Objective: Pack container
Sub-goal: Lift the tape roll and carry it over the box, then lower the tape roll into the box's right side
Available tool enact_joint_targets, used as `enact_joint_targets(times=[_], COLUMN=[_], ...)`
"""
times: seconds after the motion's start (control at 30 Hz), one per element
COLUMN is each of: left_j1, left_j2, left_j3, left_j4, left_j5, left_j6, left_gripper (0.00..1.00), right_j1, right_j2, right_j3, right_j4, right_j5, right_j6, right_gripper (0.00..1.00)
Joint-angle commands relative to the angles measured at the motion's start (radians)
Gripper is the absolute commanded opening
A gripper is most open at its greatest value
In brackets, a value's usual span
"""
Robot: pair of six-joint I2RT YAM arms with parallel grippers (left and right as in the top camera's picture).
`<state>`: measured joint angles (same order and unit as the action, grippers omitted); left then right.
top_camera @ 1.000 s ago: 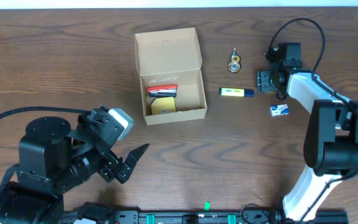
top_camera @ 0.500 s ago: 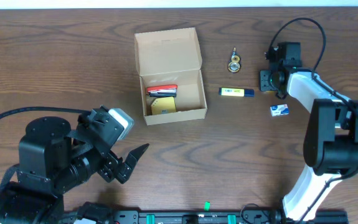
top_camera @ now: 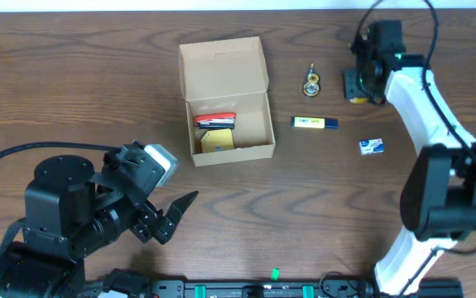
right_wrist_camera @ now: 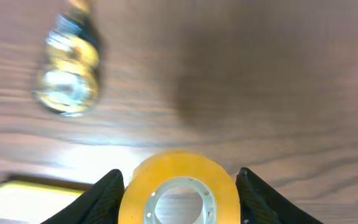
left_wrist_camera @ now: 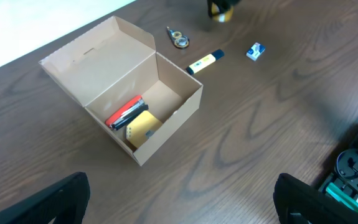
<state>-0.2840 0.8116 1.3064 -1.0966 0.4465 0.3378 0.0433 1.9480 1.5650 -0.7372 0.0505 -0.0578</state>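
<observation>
The container (top_camera: 225, 124) is a tan cardboard box standing open with its flap lid tipped back; the left wrist view shows it (left_wrist_camera: 166, 124) too. Inside lie a red and black item (top_camera: 214, 121) and a yellow square item (top_camera: 216, 141). My right gripper (top_camera: 358, 85) is shut on a yellow tape roll (right_wrist_camera: 179, 165), right of the container near the table's far side, with a finger on each side of the roll. My left gripper (top_camera: 177, 217) stands open at the front left, with only bare wood between its fingers (left_wrist_camera: 60, 199).
A yellow marker (top_camera: 314, 122), a small blue and white box (top_camera: 372, 146) and a small brass-coloured item (top_camera: 311, 82) lie right of the container. In the right wrist view the brass item (right_wrist_camera: 66, 68) is blurred and the marker (right_wrist_camera: 29, 196) sits at the lower left.
My right gripper has narrowed onto the tape roll and carried it toward the table's far edge. The left arm has not moved.
</observation>
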Motion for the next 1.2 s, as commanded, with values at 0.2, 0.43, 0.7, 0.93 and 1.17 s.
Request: enact_joint_targets(times=[0.2,0.43,0.7,0.93,1.17], left_j1=[0.002,0.002,0.002,0.002,0.002], left_j2=[0.0,0.0,0.0,0.0,0.0], left_j3=[0.019,0.019,0.019,0.019,0.019], left_j4=[0.0,0.0,0.0,0.0,0.0], left_j5=[0.015,0.014,0.014,0.015,0.014], left_j6=[0.006,0.006,0.006,0.006,0.006], left_gripper=[0.95,0.95,0.95,0.95,0.95], right_j1=[0.24,0.418,0.532,0.569,0.576], right_j2=[-0.199,-0.205,-0.199,-0.195,-0.17], right_j3=[0.071,0.069,0.069,0.063,0.063], right_j4=[-0.063,-0.105,-0.104,-0.083,-0.077], right_j5=[-0.037,-0.036,-0.032,0.003,0.028], right_j6=[0.013,0.092,0.177,0.211,0.23], right_gripper=[0.01,0.01,0.01,0.01,0.01])
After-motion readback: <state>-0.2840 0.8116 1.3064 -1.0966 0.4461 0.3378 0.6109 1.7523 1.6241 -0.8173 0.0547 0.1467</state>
